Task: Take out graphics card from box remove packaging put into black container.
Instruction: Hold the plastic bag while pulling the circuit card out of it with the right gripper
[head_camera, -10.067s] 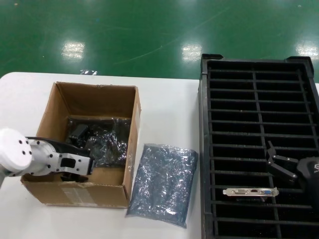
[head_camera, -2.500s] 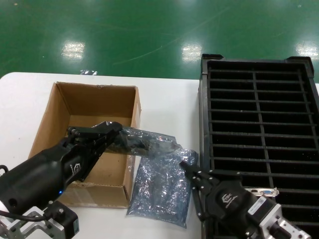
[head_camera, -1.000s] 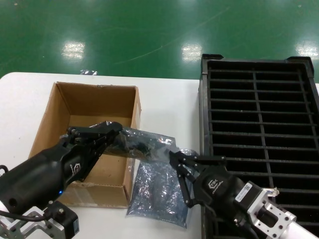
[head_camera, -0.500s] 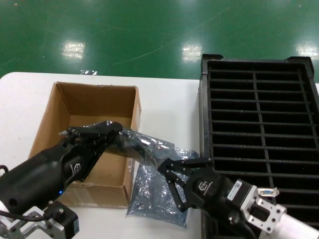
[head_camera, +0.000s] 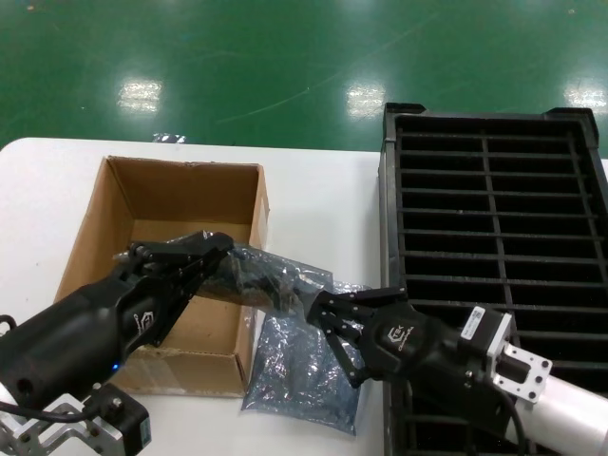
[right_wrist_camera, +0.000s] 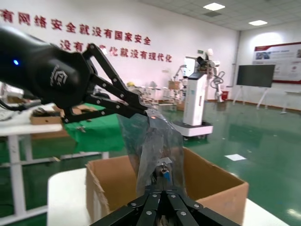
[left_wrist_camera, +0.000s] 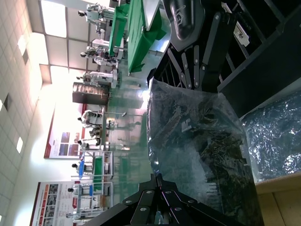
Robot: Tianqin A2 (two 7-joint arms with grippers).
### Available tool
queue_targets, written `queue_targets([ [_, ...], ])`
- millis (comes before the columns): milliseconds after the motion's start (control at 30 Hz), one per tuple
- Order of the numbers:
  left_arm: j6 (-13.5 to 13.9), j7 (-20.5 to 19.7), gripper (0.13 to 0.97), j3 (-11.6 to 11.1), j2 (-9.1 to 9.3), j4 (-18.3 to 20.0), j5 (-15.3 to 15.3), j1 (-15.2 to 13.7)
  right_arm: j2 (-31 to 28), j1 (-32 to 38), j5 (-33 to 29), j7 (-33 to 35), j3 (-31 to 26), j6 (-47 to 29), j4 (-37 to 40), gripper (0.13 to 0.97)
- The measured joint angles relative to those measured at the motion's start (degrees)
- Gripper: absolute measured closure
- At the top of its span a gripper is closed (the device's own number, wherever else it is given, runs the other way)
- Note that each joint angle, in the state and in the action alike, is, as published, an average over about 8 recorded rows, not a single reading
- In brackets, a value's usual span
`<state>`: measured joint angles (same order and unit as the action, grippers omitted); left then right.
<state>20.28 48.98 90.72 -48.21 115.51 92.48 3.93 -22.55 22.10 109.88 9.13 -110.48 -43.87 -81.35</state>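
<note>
A graphics card inside its dark shiny packaging [head_camera: 269, 275] hangs in the air over the near right corner of the brown box [head_camera: 171, 198]. My left gripper [head_camera: 215, 249] is shut on the bag's end above the box, as the left wrist view shows [left_wrist_camera: 157, 177]. My right gripper [head_camera: 321, 310] is shut on the opposite end, where a blue port shows through the packaging [right_wrist_camera: 155, 146]. The right gripper [right_wrist_camera: 162, 188] faces the left gripper [right_wrist_camera: 143, 109]. The black container [head_camera: 389, 190] stands to the right.
An empty anti-static bag [head_camera: 302, 370] lies flat on the white table between box and container. My right arm [head_camera: 494, 380] lies across the container's near rows. The box's far half shows bare cardboard.
My right gripper has moved up and left from over the black container and shut on the hanging bag's free end. The left gripper has risen with its end.
</note>
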Motion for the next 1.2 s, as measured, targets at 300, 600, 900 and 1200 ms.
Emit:
queue_targets([
  [300,0.0,0.0,0.958,0.0,0.00,0.0,0.0,0.0,0.0,4.1,3.2,0.7,0.9,-8.8,7.0,0.963],
  [600,0.0,0.0,0.958,0.0,0.00,0.0,0.0,0.0,1.7,7.3,3.9,1.7,2.0,-11.7,13.7,0.955],
  [900,0.0,0.0,0.958,0.0,0.00,0.0,0.0,0.0,3.8,9.3,3.4,2.4,2.8,-11.6,17.0,0.925],
  [1200,0.0,0.0,0.958,0.0,0.00,0.0,0.0,0.0,5.1,10.3,2.6,2.9,2.6,-11.9,18.7,0.828],
])
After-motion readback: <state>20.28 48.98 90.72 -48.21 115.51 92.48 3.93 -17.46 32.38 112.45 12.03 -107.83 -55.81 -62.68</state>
